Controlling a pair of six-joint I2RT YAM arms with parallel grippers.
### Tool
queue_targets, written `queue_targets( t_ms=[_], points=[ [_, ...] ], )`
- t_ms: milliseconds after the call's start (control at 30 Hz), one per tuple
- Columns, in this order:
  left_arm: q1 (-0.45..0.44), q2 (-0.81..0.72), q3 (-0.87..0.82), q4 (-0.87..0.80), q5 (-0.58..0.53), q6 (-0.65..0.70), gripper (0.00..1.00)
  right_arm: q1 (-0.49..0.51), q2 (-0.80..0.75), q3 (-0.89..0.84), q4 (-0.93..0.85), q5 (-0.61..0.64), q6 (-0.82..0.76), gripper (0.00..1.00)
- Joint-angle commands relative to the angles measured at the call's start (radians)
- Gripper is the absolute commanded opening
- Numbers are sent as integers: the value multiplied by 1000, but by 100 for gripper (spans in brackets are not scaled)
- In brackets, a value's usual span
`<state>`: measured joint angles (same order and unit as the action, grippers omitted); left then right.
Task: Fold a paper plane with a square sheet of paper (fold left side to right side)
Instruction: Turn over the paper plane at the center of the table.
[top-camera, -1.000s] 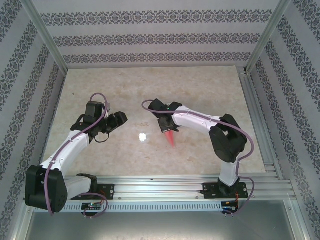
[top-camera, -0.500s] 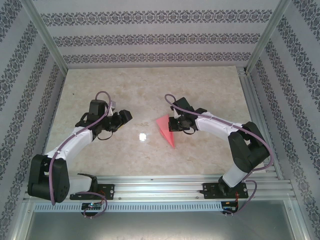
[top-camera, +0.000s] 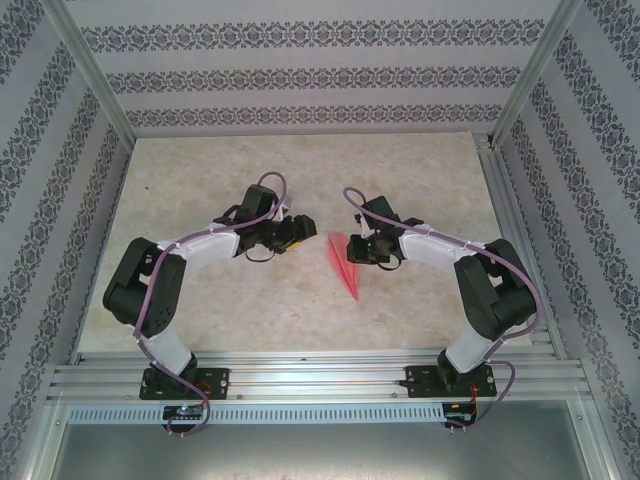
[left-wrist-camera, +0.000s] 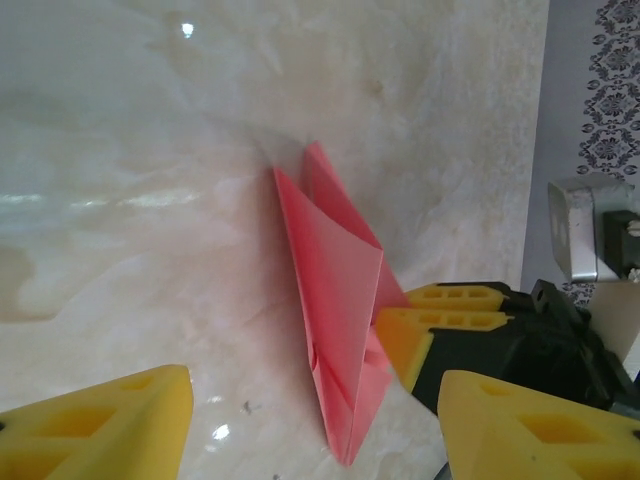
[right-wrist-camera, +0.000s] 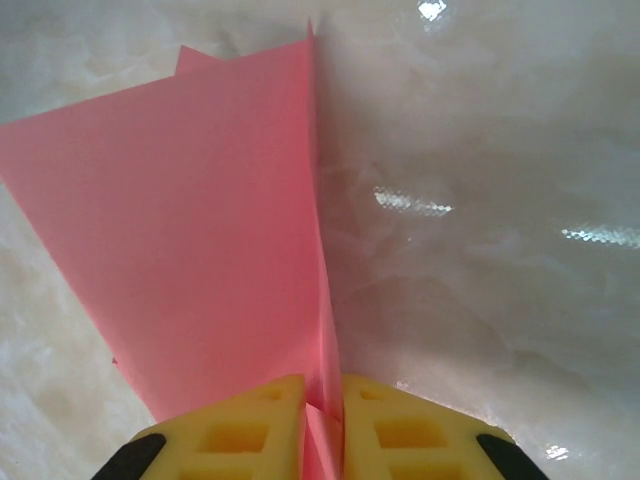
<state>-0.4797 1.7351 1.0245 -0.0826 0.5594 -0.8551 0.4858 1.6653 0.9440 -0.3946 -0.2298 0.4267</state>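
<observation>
My left arm has swung in from the left over the last second. The left gripper (top-camera: 297, 235) now sits just beside the plane (top-camera: 346, 270), jaws wide apart and holding nothing. The plane is mid-table (top-camera: 200, 180), a narrow pink dart with its tip toward me. Half a second ago it showed as a broader triangle, so the sides have closed up, and I judge this fold nearly done, wanting only a press. The right gripper (right-wrist-camera: 322, 405) has the plane's wide end between its fingers, jaws almost together with only paper between them, pinching at the crease.
</observation>
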Motion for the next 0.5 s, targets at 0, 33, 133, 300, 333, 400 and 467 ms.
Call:
queue_targets(
  t_ms=[0,33,133,300,333,400,467],
  points=[
    [-39,64,87,35,-26,-21,67,-8,-27,-9,-1,9,-22,17],
    [-46,86,117,20,-33,-15,67,-10,-27,-7,-1,8,-23,17],
    [-62,149,188,-5,-29,-14,63,-16,-27,-8,1,1,-27,18],
    [-89,223,267,-20,-18,-22,56,-20,-33,-6,-9,2,-32,21],
    [-94,235,279,-19,-15,-23,55,-19,-37,-3,-13,-1,-35,22],
    [-99,253,295,-21,-12,-27,51,-18,-50,6,-31,1,-37,24],
    [-105,267,309,-29,-12,-27,50,-19,-78,20,-61,14,-40,28]
  ],
)
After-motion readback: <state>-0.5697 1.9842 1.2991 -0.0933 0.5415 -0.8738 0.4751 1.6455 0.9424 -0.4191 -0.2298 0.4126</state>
